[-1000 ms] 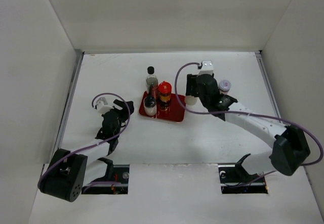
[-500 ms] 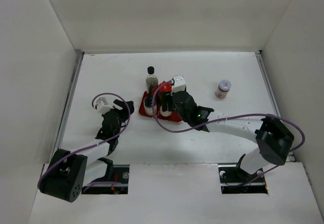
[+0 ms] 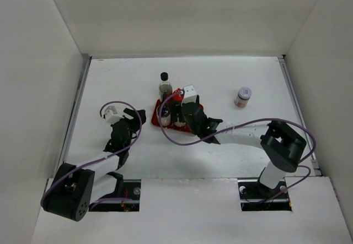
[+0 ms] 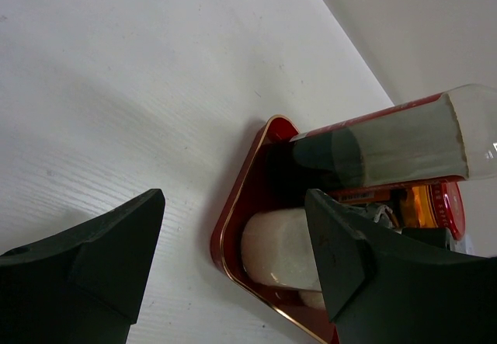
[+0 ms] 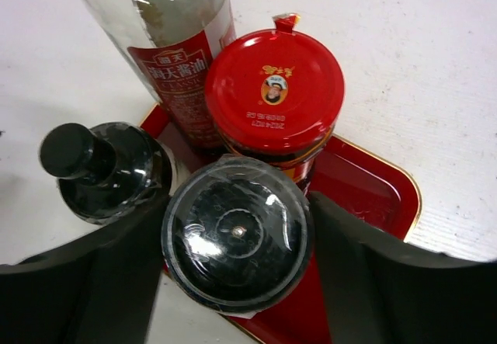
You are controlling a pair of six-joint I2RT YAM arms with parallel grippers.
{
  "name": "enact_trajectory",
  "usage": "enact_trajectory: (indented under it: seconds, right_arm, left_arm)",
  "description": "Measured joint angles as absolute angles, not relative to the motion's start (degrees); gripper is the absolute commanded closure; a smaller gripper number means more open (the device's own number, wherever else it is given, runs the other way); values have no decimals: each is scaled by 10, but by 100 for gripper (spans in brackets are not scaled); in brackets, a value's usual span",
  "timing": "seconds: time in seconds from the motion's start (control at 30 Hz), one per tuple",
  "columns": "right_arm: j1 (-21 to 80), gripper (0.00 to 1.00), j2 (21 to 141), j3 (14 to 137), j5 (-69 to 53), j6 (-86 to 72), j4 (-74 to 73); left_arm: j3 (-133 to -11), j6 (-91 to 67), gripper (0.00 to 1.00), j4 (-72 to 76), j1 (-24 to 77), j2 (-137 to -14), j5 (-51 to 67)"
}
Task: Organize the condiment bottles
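White table (image 3: 121, 79); plain white back wall (image 3: 182, 12), left panel (image 3: 33, 79), right panel (image 3: 325, 51) enclosing it; light even.

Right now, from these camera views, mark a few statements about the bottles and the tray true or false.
The small red-labelled jar stands on the red tray. False: it stands on the table, right of the tray.
The right fingers flank a black-capped shaker at the tray. True.
The left fingers hold a bottle. False: they are open and empty.
The red-capped jar stands on the tray. True.
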State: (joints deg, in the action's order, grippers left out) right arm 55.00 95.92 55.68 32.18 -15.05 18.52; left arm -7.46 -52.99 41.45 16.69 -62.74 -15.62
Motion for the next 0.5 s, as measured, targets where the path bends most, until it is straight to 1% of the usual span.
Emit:
enact_trajectory:
  seconds: [0.03, 0.07, 0.13, 0.23, 0.37, 0.43, 0.5]
  right_arm:
    - [552, 9, 959, 557, 322, -151, 188]
    - [554, 5, 959, 557, 322, -152, 192]
    - [556, 0, 953, 557, 323, -152, 194]
    - [559, 0, 918, 545, 324, -152, 191]
    - [546, 0, 795, 489, 331, -158, 178]
    - [510, 0, 728, 461, 343, -165, 171]
    - [437, 0, 682, 454, 361, -174, 153]
  left_arm:
    - [-75, -530, 29, 415, 167, -627, -156]
    - [-75, -530, 29, 415, 167, -627, -156]
    - [-75, -530, 28, 414, 167, -627, -156]
    - [-75, -530, 29, 414, 167, -624, -157]
    - [-75, -530, 29, 415, 169, -624, -160]
    - [-75, -529, 28, 415, 170, -624, -160]
    - [-75, -528, 28, 414, 169, -621, -160]
